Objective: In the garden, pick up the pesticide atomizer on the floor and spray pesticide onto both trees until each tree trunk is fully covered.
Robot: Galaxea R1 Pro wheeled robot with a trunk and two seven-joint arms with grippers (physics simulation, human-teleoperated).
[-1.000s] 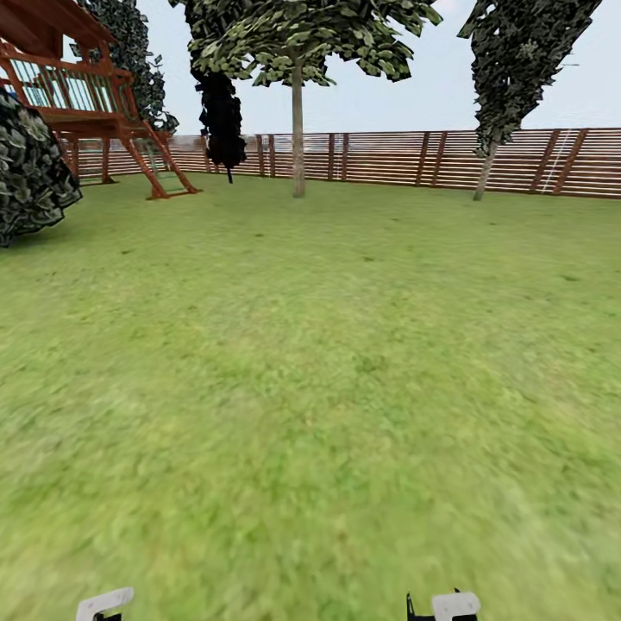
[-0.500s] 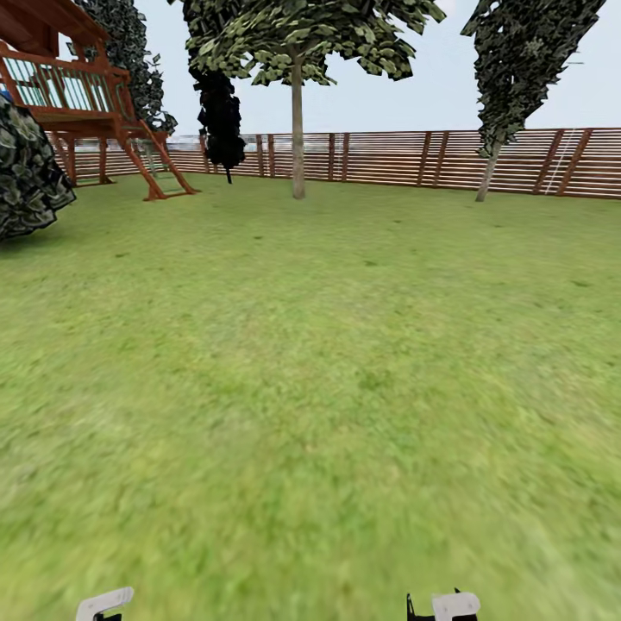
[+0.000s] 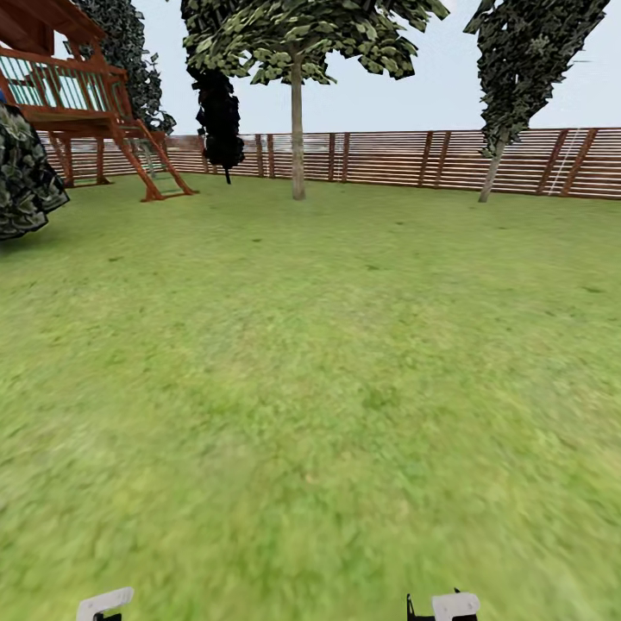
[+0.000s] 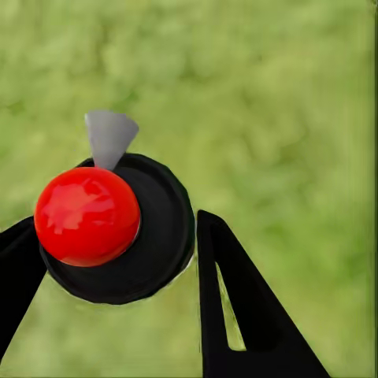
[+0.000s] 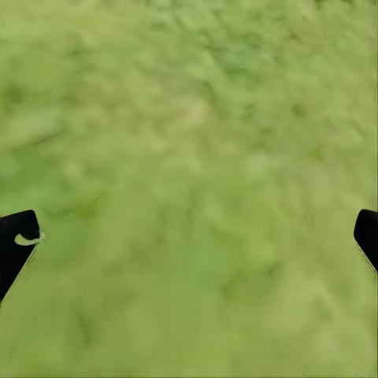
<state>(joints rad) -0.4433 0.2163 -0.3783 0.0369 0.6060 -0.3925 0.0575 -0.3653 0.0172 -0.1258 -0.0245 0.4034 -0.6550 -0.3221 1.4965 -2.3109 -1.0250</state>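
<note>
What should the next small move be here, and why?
Probably drive on toward the trees to spray them with the atomizer. The head view takes in grass, the fence, a playset and trees, and the right gripper hangs open over grass. The red-domed black disc by the left wrist is the atomizer, held in the left gripper.

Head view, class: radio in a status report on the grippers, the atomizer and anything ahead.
Right gripper open, empty, over lawn. Left gripper closed around the atomizer, black with a red ball on top. Atomizer in sight in the left wrist view. Ahead: fence, thin-trunked tree, wooden play tower.
</note>
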